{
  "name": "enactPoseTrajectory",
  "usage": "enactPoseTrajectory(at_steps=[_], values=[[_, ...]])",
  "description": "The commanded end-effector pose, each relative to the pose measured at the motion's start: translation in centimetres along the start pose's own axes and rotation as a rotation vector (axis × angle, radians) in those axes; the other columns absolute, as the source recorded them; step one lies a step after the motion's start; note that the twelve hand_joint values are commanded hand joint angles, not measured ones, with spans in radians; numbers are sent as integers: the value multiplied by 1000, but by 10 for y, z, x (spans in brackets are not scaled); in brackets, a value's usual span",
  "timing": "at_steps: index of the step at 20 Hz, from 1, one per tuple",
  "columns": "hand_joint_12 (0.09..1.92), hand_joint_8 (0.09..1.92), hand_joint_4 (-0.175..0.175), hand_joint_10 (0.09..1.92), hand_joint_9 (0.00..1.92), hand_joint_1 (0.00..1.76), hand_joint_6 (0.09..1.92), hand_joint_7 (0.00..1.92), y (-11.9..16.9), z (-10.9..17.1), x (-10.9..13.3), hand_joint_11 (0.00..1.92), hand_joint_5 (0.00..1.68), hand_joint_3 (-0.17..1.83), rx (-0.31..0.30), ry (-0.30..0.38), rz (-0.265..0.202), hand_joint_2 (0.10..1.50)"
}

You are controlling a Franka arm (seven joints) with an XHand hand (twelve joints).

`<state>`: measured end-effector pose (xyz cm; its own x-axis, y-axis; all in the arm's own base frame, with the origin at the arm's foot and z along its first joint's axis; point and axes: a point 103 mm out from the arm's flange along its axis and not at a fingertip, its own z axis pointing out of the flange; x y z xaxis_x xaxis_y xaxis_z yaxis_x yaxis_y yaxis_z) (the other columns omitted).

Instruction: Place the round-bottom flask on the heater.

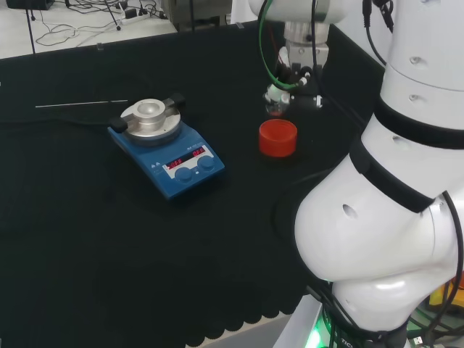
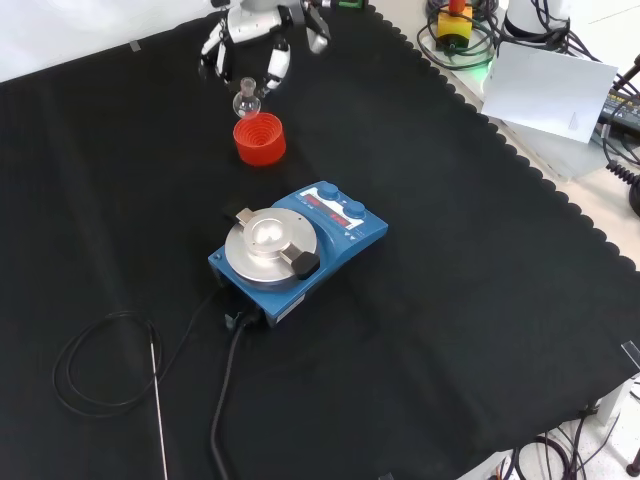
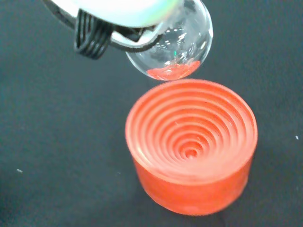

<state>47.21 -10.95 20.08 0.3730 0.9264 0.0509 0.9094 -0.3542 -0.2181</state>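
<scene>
1. Head view: my hand (image 1: 293,80) hangs at the far right of the desk (image 1: 87,239), just past the red ribbed stand (image 1: 278,138). Its fingers are curled round the neck of the flask (image 1: 275,106), whose clear bulb hangs below them, clear of the stand's rim. The heater (image 1: 168,148), blue with a round metal plate on top, stands well apart to the left.

2. Front view: the flask (image 2: 247,99) is upright, its short neck between my fingers (image 2: 275,66), with the bulb just above and behind the stand (image 2: 260,138). The heater (image 2: 296,248) lies nearer the camera, with bare cloth between it and the stand. A black cable and a thin rod lie on the desk to the left of the heater and nearer the camera, off the straight path.

3. Wrist view: the flask (image 3: 173,45) is a small, thin-walled glass ball, empty as far as I can tell; the red in it looks like the stand (image 3: 191,144) showing through. I judge it light, stiff, slippery and easy to break. The neck is the place to hold it, since the bulb offers nothing to catch. With its round bottom it would roll on a flat surface, so it should go into the dished middle of the plate, lowered gently.
</scene>
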Motion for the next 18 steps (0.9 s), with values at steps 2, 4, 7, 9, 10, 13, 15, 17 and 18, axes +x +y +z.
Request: enactPoseTrajectory(at_steps=[2,4,7,9,10,13,15,17,18], values=[[1281,692,53,588,722,1123,924,416,-28,-35,47,573,1158,759,-1,-8,-74,664],[1281,693,52,588,723,1124,925,417,-29,-38,59,574,1157,759,0,-13,-101,664],[1280,693,49,588,725,1124,927,417,-30,-44,82,577,1156,760,-4,-11,-131,664],[1280,693,48,588,725,1124,928,417,-29,-48,96,578,1156,760,-5,-13,-156,664],[1280,694,47,588,726,1124,928,417,-28,-50,99,579,1156,760,-5,-15,-169,664],[1279,694,45,588,726,1125,930,418,-33,-50,147,580,1155,761,-1,-38,-210,664],[1279,694,44,588,727,1125,930,418,-30,-51,161,581,1155,761,8,-47,-236,664],[1278,695,43,588,727,1125,931,418,-29,-51,177,582,1154,762,11,-57,-265,664],[1278,695,43,588,727,1125,932,418,-29,-51,185,582,1154,762,13,-64,-278,664]])
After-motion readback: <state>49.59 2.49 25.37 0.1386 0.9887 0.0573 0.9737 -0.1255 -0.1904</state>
